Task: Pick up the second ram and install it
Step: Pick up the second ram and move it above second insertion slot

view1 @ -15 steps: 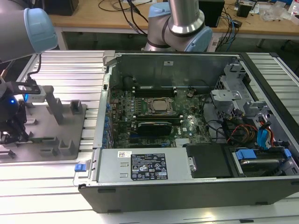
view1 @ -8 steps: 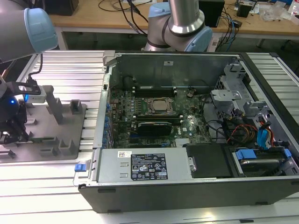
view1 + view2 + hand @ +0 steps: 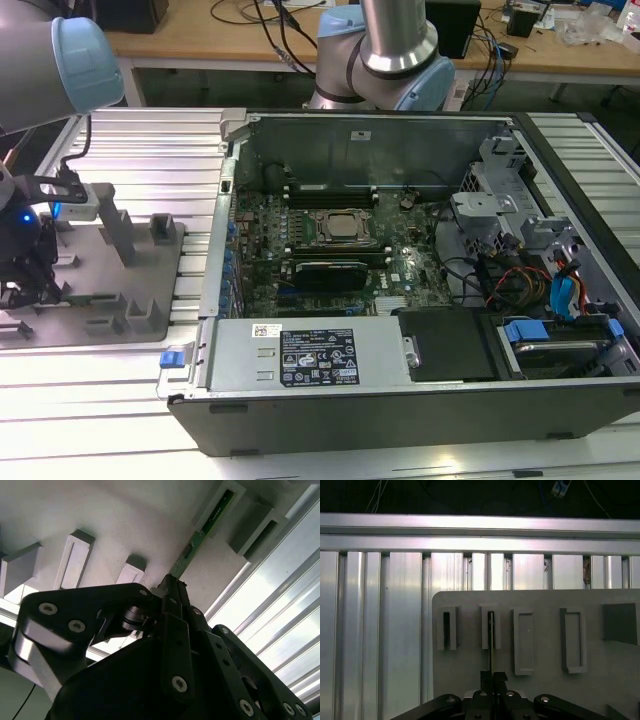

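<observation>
Leftmost in the exterior view, near the tabletop's [image 3: 130, 150] edge on the exterior view's left, the pincer [image 3: 25, 285] hangs low over a grey plate [image 3: 110, 290] that carries several upright grey holder blocks [image 3: 118, 235]. In the second wrist view the pincer [image 3: 172, 582] is clenched on the near end of the second ram [image 3: 200, 535], a thin green stick. The stick's far end lies in the slot of one holder block [image 3: 240, 490], and other blocks stand beside it on the plate. In the first wrist view the second ram [image 3: 491, 640] shows edge-on, running from that slot to the fingertips. Toward the exterior view's right, an open computer case [image 3: 350, 135] lies on the tabletop with its motherboard [image 3: 340, 240] facing up. The arm [image 3: 395, 40] rises behind the case, by the tabletop's far edge.
</observation>
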`<state>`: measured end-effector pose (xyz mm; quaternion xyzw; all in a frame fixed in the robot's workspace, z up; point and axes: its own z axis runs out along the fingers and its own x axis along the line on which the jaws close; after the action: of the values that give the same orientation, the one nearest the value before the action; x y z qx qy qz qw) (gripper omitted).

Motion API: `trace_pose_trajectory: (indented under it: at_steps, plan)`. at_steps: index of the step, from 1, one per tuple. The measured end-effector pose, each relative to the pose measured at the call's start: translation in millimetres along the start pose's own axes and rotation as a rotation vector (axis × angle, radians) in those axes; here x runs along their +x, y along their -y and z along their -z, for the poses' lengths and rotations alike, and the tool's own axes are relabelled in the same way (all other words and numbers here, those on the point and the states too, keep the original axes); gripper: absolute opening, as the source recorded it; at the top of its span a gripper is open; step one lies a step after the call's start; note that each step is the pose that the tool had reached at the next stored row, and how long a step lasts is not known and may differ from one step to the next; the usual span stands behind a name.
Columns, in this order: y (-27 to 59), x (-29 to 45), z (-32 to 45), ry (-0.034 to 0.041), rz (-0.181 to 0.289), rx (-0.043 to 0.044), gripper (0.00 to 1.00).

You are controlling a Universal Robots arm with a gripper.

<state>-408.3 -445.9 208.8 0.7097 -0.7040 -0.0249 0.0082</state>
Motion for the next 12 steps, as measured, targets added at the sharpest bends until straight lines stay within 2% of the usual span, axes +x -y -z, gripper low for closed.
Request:
trace_pose_trajectory:
  at_steps: [3, 6, 12]
  plan:
    - [-0.3, -0.1, 4.9, -0.0001, 0.000, -0.0002, 0.09]
    - [-0.6, -0.4, 13.1, -0.0001, 0.000, -0.0001, 0.09]
    - [-0.6, -0.5, 13.4, -0.0001, 0.000, 0.0000, 0.09]
